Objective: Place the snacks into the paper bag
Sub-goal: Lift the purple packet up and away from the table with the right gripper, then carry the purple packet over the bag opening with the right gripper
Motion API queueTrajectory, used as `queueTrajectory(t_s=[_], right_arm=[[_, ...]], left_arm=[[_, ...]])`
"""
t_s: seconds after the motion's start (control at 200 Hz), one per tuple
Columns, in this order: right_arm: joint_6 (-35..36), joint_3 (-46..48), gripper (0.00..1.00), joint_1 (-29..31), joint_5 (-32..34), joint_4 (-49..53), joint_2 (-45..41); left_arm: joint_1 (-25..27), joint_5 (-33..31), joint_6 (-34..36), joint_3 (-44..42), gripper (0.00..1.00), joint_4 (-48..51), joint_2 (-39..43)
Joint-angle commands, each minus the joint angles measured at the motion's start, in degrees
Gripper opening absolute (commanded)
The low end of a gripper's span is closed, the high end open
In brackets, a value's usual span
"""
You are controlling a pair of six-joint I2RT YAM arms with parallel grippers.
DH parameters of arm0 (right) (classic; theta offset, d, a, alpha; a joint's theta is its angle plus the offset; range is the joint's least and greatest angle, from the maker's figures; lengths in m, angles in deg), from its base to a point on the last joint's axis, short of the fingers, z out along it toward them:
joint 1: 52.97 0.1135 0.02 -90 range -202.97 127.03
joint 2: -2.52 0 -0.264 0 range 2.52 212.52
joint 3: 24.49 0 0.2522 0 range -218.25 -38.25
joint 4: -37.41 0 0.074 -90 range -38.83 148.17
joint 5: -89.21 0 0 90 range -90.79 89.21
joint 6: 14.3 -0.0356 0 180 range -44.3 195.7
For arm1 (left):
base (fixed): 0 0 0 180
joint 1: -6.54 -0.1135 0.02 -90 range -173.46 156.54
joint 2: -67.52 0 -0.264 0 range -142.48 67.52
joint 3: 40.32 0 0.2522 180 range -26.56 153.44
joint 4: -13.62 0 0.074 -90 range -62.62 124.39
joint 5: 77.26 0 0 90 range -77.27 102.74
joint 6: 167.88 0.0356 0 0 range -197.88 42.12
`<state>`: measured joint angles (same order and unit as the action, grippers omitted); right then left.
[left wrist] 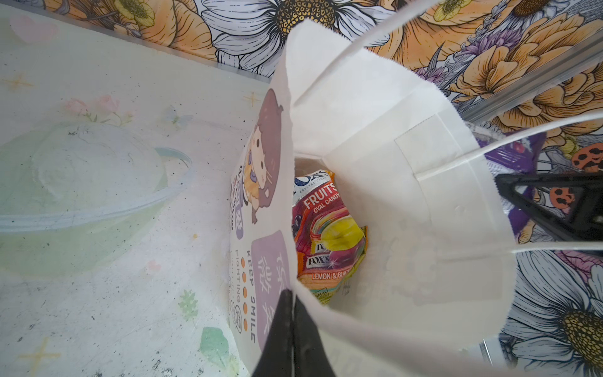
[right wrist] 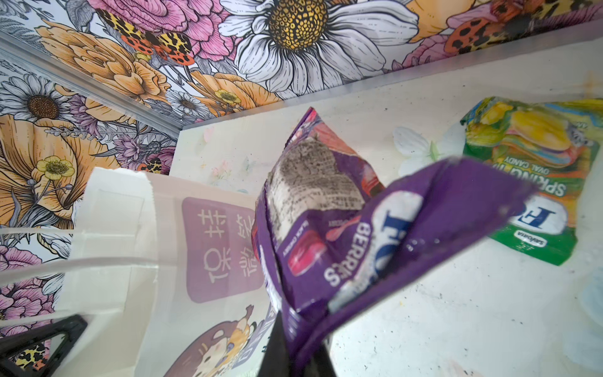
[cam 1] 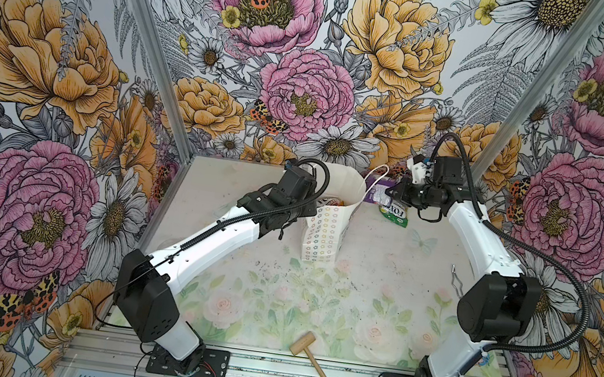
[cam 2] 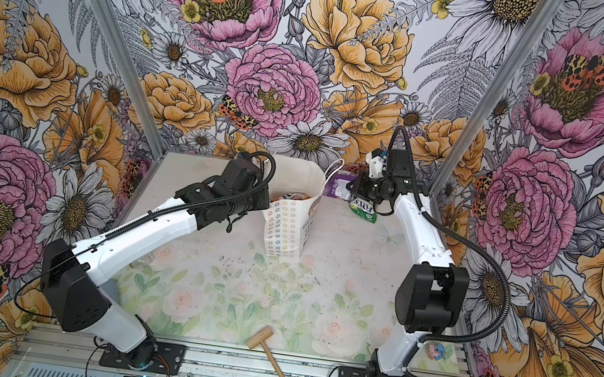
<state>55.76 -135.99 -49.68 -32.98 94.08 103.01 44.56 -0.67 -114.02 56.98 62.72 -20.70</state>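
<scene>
While the paper bag [cam 1: 325, 237] stands upright on the table [cam 1: 378, 288] with its mouth open, the left jaws are pressed shut on its rim, pinching the paper wall that carries a cartoon figure and the words "KEEP SMILE"; the left wrist view shows the two black tips meeting on that edge. Down inside the bag [left wrist: 375, 130] lies an orange packet [left wrist: 326, 235] printed "FOX'S", "FRUITS" and "OVAL CANDY", resting against the bottom. The right jaws are closed tight on a corner of a purple packet [right wrist: 326, 228] marked "BERRIES", which hangs crumpled in the air just beside the bag, on the side toward the right arm and close to a white cord handle [cam 1: 376, 178]; in both top views this packet [cam 2: 336, 188] shows level with the bag's upper part, not over the mouth. A green packet [cam 1: 395, 214] lies flat on the table near the bag on that same side, past the purple one and apart from the paper. A wooden mallet [cam 1: 316, 363] lies well apart from the bag, at the table edge by the arm bases.
</scene>
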Motion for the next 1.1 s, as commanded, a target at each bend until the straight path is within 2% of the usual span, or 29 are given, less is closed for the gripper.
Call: queueTrajectory(t_s=[0.0,0.42,0.761,1.091], right_arm=[[1.2,-3.7,0.0,-0.3,-0.3,-1.5,-4.1],[5.0,-12.2,0.0,-0.3,7.8,-0.6,-10.4],[8.2,-19.0,0.0,0.3,10.0,-0.6,-13.1],[13.8,-19.2,0.0,7.7,9.7,0.7,-15.6]], left_arm=[[-0.3,1.0,-0.6,-0.2,0.0,-1.7,1.6],[-0.3,1.0,-0.5,0.0,0.0,-1.7,1.5],[-0.3,1.0,-0.3,0.4,0.0,-1.7,1.3],[-0.1,1.0,-0.3,0.6,0.0,-1.7,1.3]])
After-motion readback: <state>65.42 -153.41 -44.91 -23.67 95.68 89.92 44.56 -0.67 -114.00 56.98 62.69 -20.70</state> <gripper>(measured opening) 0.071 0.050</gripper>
